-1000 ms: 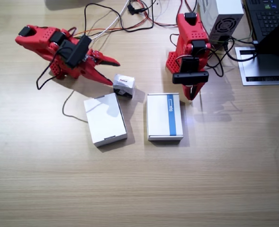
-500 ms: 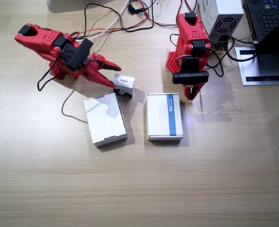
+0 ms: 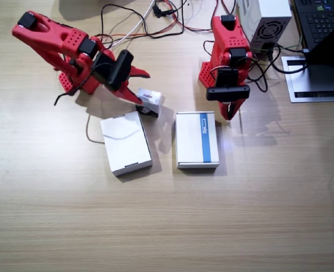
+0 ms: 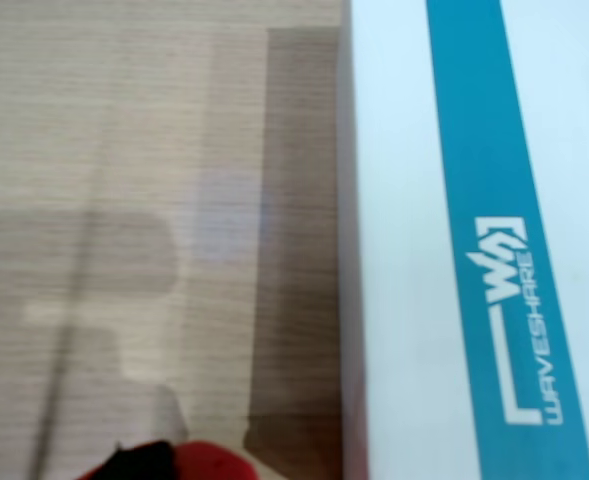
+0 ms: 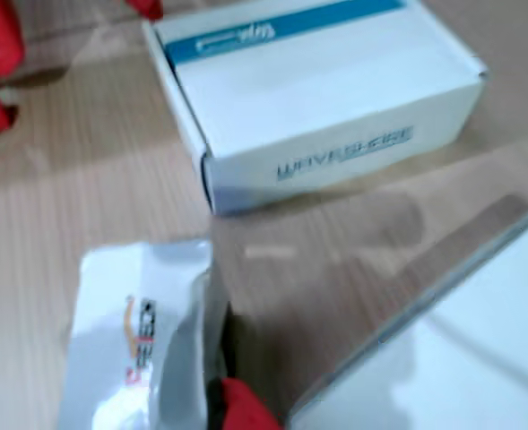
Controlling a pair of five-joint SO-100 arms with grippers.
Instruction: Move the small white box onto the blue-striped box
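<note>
Red right pincer (image 3: 144, 86) at small white box (image 3: 149, 102) edge

The blue-striped box (image 4: 454, 200) carries a white logo mark and the word "WAVESHARE" printed along its blue stripe. In a wrist view the same word, "WAVESHARE", stands in grey on the side wall of that box (image 5: 344, 152). The small white box (image 5: 138, 331) bears red and dark lettering, too blurred to read.
</note>
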